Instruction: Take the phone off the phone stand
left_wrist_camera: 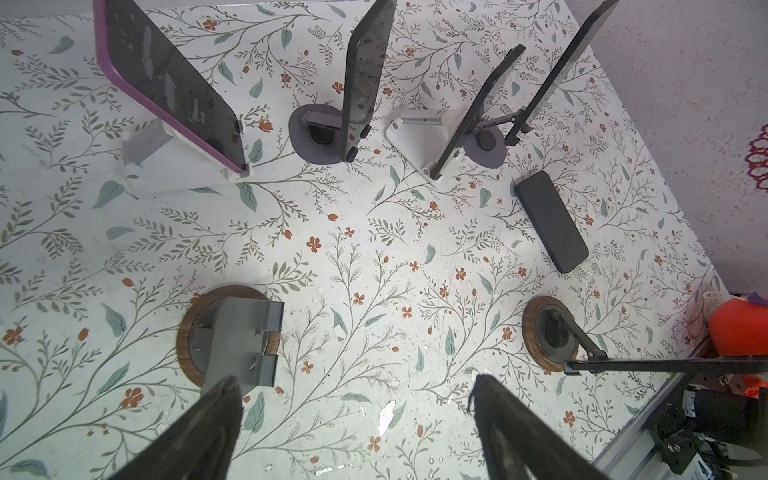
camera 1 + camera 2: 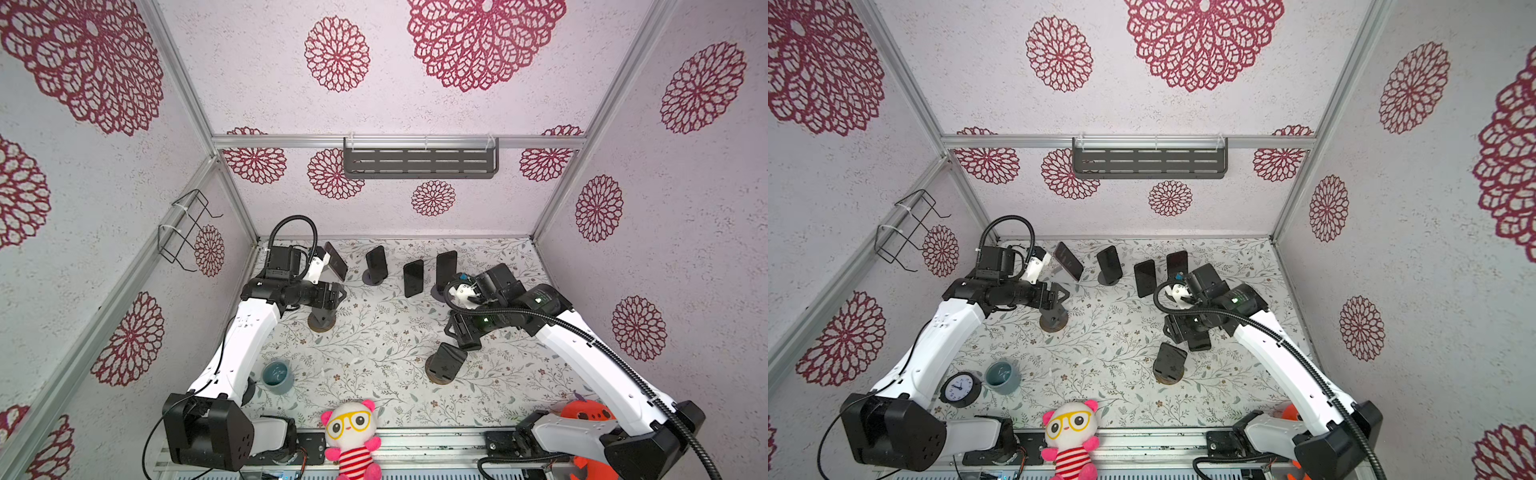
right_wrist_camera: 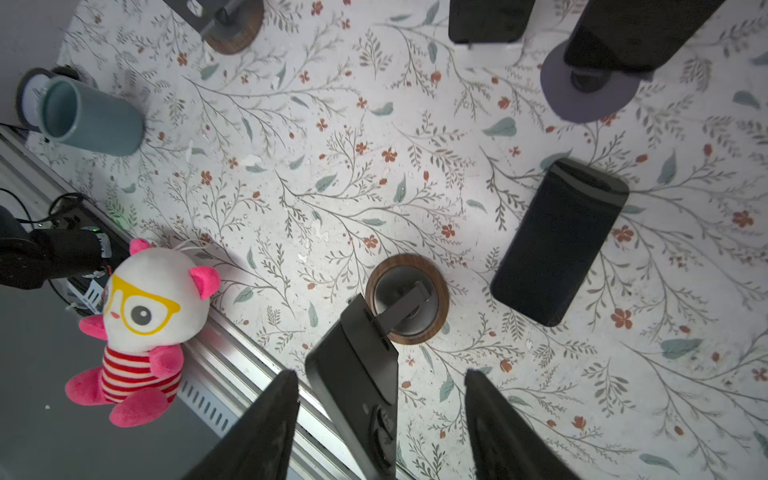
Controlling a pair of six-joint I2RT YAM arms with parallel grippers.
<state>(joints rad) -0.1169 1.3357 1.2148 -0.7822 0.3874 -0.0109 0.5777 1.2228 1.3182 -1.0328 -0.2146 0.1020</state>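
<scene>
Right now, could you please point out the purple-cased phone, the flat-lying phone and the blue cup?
purple-cased phone (image 1: 174, 83): left wrist view, screen middle.
flat-lying phone (image 3: 557, 241): right wrist view, upper face middle.
blue cup (image 3: 104, 120): right wrist view, outer wall.

Bright, even light fills the enclosure in both top views, no hard hotspots, and the walls wash out towards pale pink. On the bench only soft, smudgy shadows sit under the arms. There's wide-angle stretch here: the frame post splays outward towards the edge. In the left wrist view the left end effector is dark and out of focus, while pale reflections streak the purple-cased phone. The right wrist view shows the right end effector equally blurred, with the bench glowing brightest mid-frame and dimming at the corners.
</scene>
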